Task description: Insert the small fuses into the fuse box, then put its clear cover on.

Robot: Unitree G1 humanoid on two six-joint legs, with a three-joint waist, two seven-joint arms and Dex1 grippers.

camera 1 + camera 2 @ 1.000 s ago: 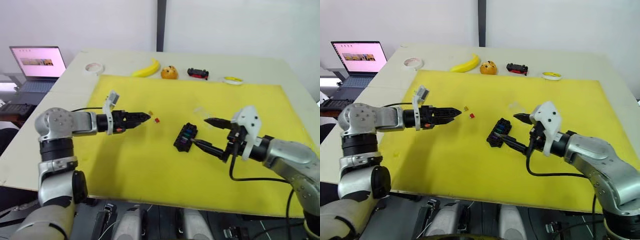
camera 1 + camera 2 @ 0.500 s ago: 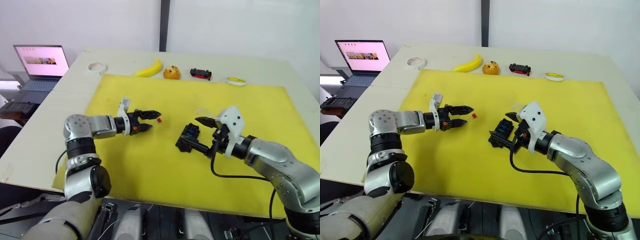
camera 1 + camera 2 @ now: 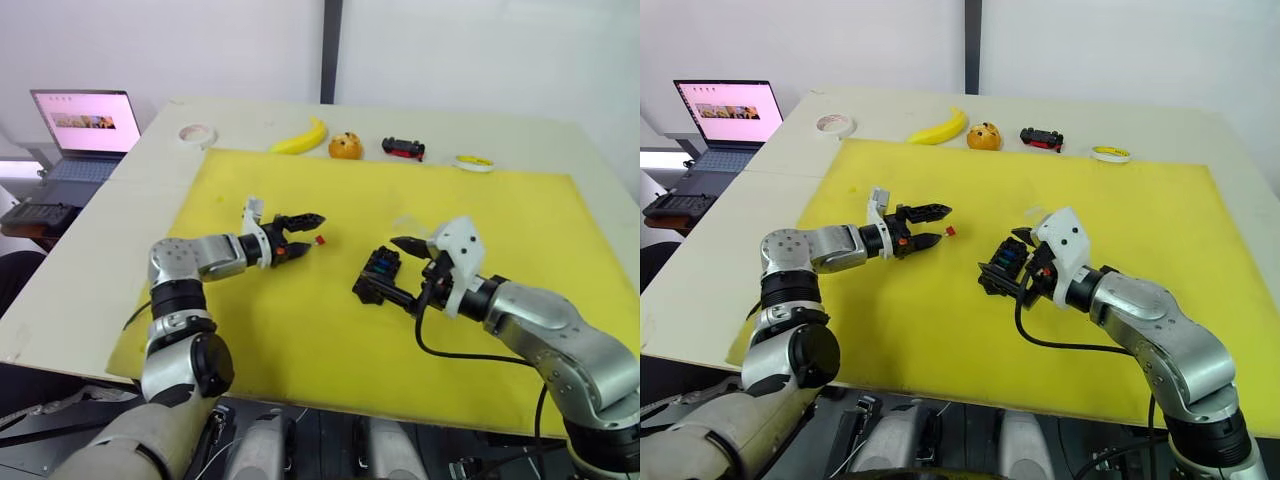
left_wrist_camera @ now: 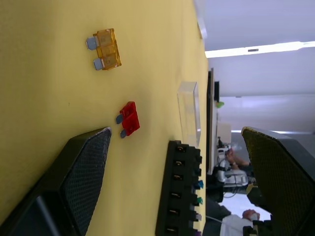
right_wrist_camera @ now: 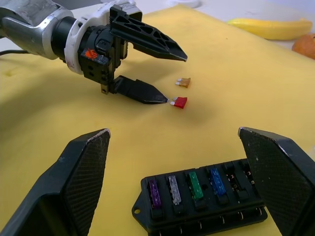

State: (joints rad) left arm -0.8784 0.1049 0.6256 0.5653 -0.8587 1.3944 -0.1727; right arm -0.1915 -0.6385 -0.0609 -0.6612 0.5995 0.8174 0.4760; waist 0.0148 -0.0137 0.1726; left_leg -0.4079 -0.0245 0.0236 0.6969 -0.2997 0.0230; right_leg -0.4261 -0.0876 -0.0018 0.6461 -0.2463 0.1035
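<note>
The fuse box lies on the yellow mat below the spread fingers of the right gripper, empty-handed. The right wrist view picks out what the head views cannot: purple, grey, green and blue fuses seated in a row of slots, with slots beside them still open. The left gripper reaches level across the mat toward the box, its two fingers parted and holding nothing, the lower tip just beside the red fuse. An orange fuse rests a little beyond the red one, apart from both fingers. The left wrist view makes out the clear cover, lying flat on the mat past the box, well clear of either gripper. The right forearm angles in low from the mat's near edge.
</note>
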